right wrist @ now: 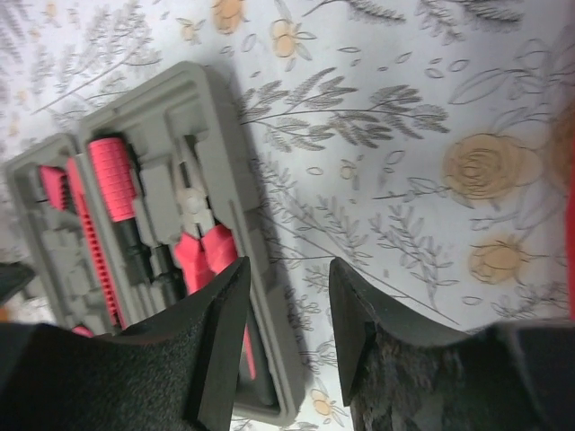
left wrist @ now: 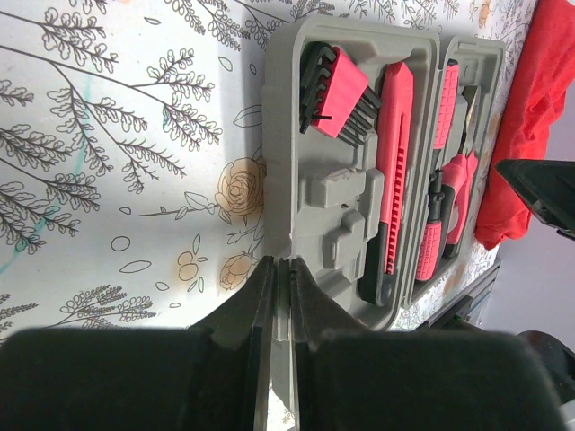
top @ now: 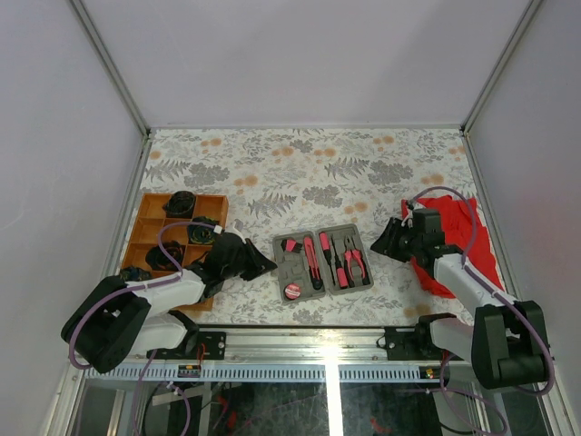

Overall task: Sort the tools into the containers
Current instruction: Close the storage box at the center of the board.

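The grey case [top: 320,283] lies open near the table's front, between the arms. In its recesses sit pliers [top: 356,262], a screwdriver [top: 338,263], a pink-and-black tool [top: 311,259], a pink bit holder [top: 292,244] and a round pink disc [top: 292,292]. My left gripper [top: 270,265] is at the case's left edge. In the left wrist view it [left wrist: 280,269] is shut, with a thin strip of the case's rim [left wrist: 286,242] between the fingers. My right gripper [top: 381,243] hangs open just right of the case. In the right wrist view it [right wrist: 289,274] holds nothing, the pliers [right wrist: 202,244] beside its left finger.
An orange-brown wooden tray [top: 150,211] with dark items in its compartments stands at the left, partly under my left arm. A red cloth [top: 465,238] lies at the right under my right arm. Floral table surface stretches behind the case.
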Robot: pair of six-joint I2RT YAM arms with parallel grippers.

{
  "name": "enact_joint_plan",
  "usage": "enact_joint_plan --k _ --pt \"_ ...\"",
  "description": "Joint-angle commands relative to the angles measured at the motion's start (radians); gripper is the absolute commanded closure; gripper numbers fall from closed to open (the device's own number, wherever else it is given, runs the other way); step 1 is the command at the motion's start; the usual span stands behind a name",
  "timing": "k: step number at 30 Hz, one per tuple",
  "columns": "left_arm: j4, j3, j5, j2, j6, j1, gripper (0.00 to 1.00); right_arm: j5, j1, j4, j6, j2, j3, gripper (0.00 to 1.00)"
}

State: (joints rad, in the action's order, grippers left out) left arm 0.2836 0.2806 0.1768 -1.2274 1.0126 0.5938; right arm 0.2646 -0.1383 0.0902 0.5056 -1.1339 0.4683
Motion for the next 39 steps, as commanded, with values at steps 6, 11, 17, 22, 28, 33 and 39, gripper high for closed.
enact_joint_plan --k 6,11,17,22,28,33,39 --pt "-0.059 0.004 -0.004 -0.01 -0.026 0.003 1.0 0.291 0.066 -0.272 0.082 -0.055 -0.066 0.52" --pt "-0.062 0.01 -0.002 -0.011 -0.028 0.003 1.0 0.296 0.068 -0.276 0.075 -0.107 -0.059 0.53" --pt "-0.061 0.017 0.0 -0.026 -0.029 0.003 1.0 0.335 0.068 -0.287 0.059 -0.164 -0.051 0.53" --pt "-0.055 0.017 0.003 -0.032 -0.031 0.003 1.0 0.329 0.068 -0.276 0.055 -0.174 -0.045 0.55" --pt "-0.052 0.016 0.004 -0.031 -0.031 0.002 1.0 0.151 0.068 -0.195 0.062 -0.103 -0.046 0.61" --pt "-0.051 0.013 0.007 -0.029 -0.032 0.003 1.0 0.068 0.068 -0.169 0.08 -0.091 -0.056 0.7" --pt "-0.041 0.01 0.013 -0.032 -0.029 0.003 1.0 0.156 0.068 -0.185 0.059 -0.174 -0.04 0.82"
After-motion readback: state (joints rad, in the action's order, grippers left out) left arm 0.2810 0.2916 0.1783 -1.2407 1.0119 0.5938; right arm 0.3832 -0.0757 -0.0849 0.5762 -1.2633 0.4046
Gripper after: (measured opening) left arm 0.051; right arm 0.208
